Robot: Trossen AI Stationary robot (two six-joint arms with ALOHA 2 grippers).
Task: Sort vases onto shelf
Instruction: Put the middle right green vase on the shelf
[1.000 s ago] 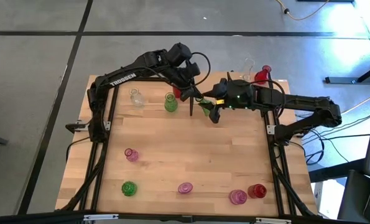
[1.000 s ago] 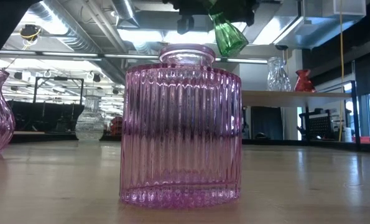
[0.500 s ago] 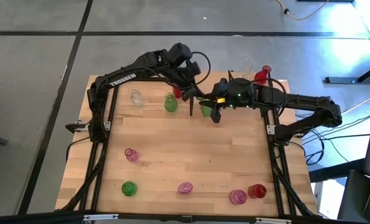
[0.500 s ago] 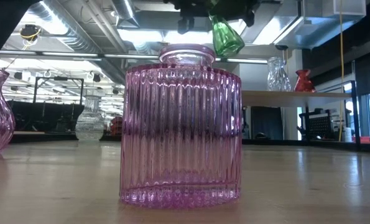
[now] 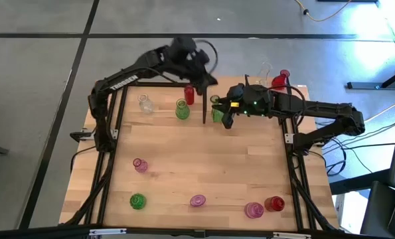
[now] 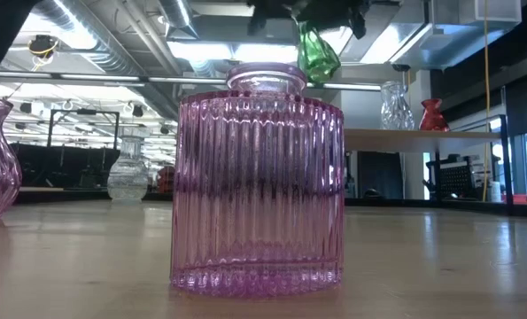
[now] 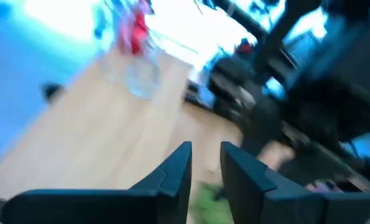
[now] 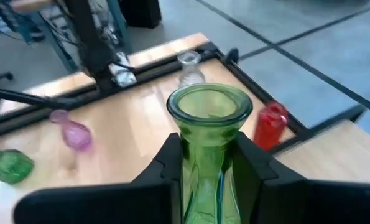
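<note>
The left gripper (image 5: pixel 207 78) has pulled back toward the upper middle of the high view; its fingers (image 7: pixel 172 171) stand slightly apart and hold nothing. The right gripper (image 5: pixel 218 111) is clamped on the green vase (image 5: pixel 216 110), now upright in the air, over the left end of the shelf (image 5: pixel 297 87). A red vase (image 5: pixel 189 95) is uncovered beside it.

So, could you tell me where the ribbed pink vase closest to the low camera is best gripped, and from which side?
Probably by its short neck, coming straight down from above. The ribbed pink vase stands upright, and its body is a broad, straight-walled cylinder, likely too wide to span. The neck is narrower, with a lip to catch under.
</note>
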